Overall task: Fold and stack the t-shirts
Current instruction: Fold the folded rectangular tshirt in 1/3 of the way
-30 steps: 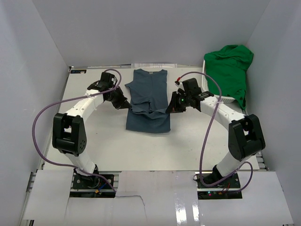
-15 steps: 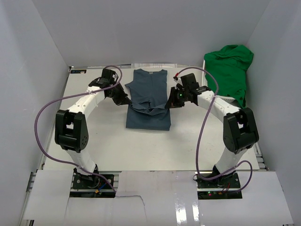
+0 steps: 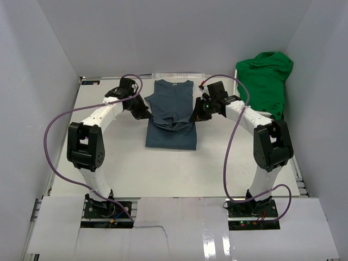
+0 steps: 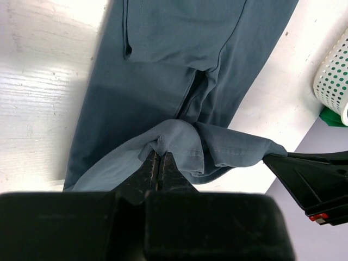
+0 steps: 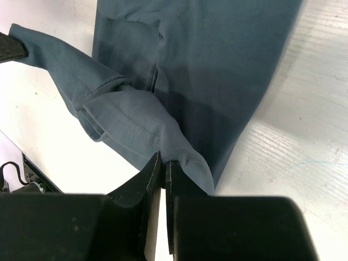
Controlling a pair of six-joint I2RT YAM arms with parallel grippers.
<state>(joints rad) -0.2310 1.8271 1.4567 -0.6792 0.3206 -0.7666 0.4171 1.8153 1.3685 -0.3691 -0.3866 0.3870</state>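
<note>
The dark slate-blue t-shirt [image 3: 171, 100] lies lengthwise in the middle of the table, neck toward the back wall. Its near hem is lifted and doubled back over the body. My left gripper [image 3: 148, 116] is shut on the hem's left corner, pinched between the fingertips in the left wrist view [image 4: 159, 155]. At the opposite corner my right gripper [image 3: 193, 119] is shut on the same hem [image 5: 163, 160]. The hem sags between the two grippers above the flat cloth [image 5: 217, 70]. The green t-shirt [image 3: 265, 79] is heaped at the back right.
A white lattice basket [image 3: 262, 115] stands under the green t-shirt at the back right, its wall showing in the left wrist view [image 4: 333, 81]. Grey walls close in the table on three sides. Purple cables loop from both arms.
Both grippers have carried the lifted hem away from the arm bases toward the neck. The fold now lies further up the shirt, and the flat part in front is slightly longer.
</note>
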